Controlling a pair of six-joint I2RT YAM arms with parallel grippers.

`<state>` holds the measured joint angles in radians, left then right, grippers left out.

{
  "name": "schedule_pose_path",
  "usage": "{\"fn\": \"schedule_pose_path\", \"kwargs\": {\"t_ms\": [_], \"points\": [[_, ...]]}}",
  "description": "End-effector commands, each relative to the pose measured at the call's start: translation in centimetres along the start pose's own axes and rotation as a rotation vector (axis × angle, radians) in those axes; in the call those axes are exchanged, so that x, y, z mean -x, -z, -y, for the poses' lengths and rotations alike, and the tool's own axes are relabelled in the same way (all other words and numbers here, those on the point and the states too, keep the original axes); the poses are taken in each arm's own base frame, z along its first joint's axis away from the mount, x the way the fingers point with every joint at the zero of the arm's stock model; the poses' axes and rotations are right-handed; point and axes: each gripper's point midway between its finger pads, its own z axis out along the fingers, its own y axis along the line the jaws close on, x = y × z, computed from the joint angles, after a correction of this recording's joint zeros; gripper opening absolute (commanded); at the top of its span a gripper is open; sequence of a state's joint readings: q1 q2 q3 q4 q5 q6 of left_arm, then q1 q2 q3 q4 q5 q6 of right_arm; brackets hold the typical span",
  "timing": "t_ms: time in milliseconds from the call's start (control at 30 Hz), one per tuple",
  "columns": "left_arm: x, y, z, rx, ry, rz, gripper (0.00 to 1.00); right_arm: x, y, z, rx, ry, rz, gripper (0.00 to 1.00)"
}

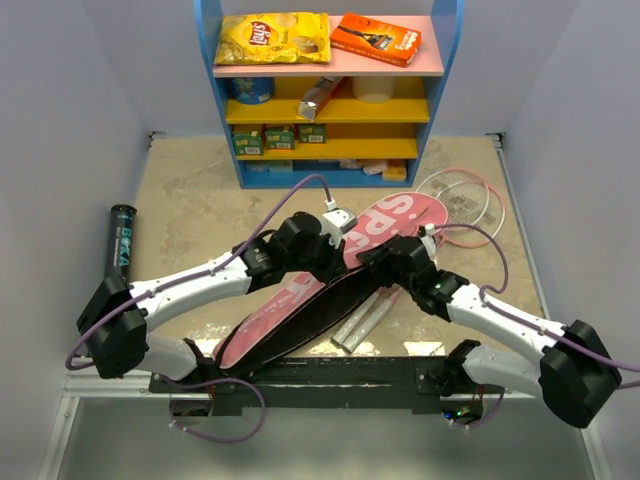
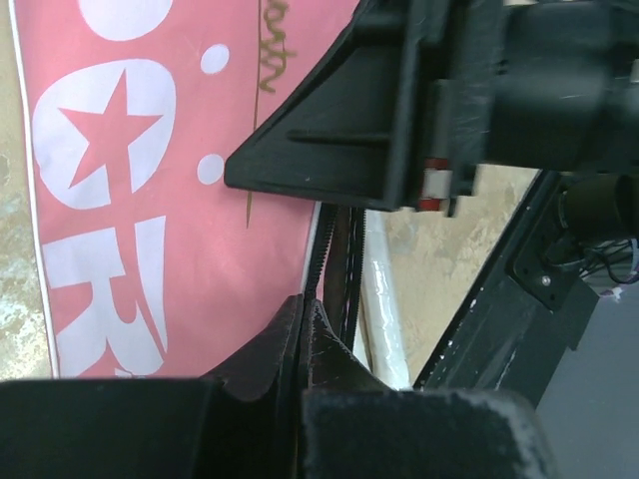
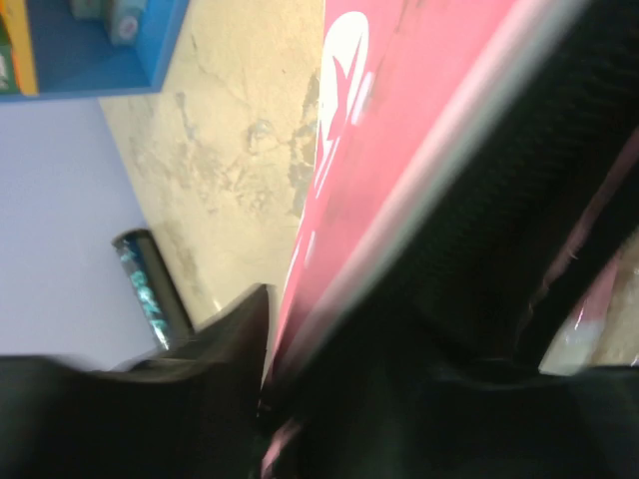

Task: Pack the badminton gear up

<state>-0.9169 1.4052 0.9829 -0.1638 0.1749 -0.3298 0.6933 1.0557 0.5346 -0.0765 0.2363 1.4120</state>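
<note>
Two grippers meet at the open pink bag's rim, near the middle of the table.

Both fingers of the left gripper [image 2: 303, 314] are pressed together on the zipper edge of the pink bag [image 1: 405, 215], beside its white lettering. The right gripper [image 1: 372, 258] has the same rim and black zipper edge running in beside its fingers; whether it clamps them cannot be told. Beside them, the bag's mouth gapes, showing its dark inside, and the bag lies diagonally across the table [image 1: 190, 200]. Two rackets [image 1: 365, 315] lie just right of it, their white handles beside the opening and their round heads past its wide end. A black tube [image 1: 121, 240] lies well apart by the left wall.
</note>
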Motion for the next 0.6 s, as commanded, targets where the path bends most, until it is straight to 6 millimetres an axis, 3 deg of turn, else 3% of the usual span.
{"fn": "schedule_pose_path", "kwargs": {"t_ms": [0, 33, 67, 133, 267, 300, 433, 500, 533, 567], "points": [[2.7, 1.0, 1.6, -0.065, -0.032, 0.099, 0.00, 0.0, -0.8, -3.1, 0.098, -0.002, -0.002, 0.23], [2.5, 1.0, 1.4, -0.058, -0.043, 0.093, 0.00, 0.1, -1.0, -3.2, 0.096, 0.004, -0.001, 0.06], [2.1, 1.0, 1.2, -0.047, -0.048, 0.084, 0.00, 0.1, -0.9, -3.4, 0.100, 0.014, 0.003, 0.00], [1.7, 0.9, 0.6, -0.026, -0.071, 0.073, 0.00, 0.9, -0.7, -4.2, 0.104, 0.029, 0.031, 0.00], [0.8, 1.6, -1.3, 0.064, -0.136, 0.036, 0.31, 2.4, 0.1, -5.1, 0.087, 0.093, 0.085, 0.00], [1.4, 2.4, -1.2, 0.070, -0.149, 0.062, 0.35, 2.8, 0.3, -5.3, 0.077, 0.103, 0.097, 0.00], [2.3, 4.4, -0.6, 0.065, -0.216, 0.105, 0.70, 4.1, 0.2, -5.8, 0.058, 0.128, 0.121, 0.00], [1.3, 4.8, -0.4, 0.052, -0.236, 0.059, 0.79, 4.2, -0.1, -6.1, 0.055, 0.145, 0.113, 0.00], [1.0, 5.0, -0.6, 0.067, -0.250, 0.046, 1.00, 4.6, -0.2, -6.1, 0.051, 0.144, 0.117, 0.00], [-0.1, 5.1, -0.7, 0.085, -0.261, 0.006, 1.00, 4.6, -0.3, -6.3, 0.054, 0.154, 0.111, 0.00]]}}
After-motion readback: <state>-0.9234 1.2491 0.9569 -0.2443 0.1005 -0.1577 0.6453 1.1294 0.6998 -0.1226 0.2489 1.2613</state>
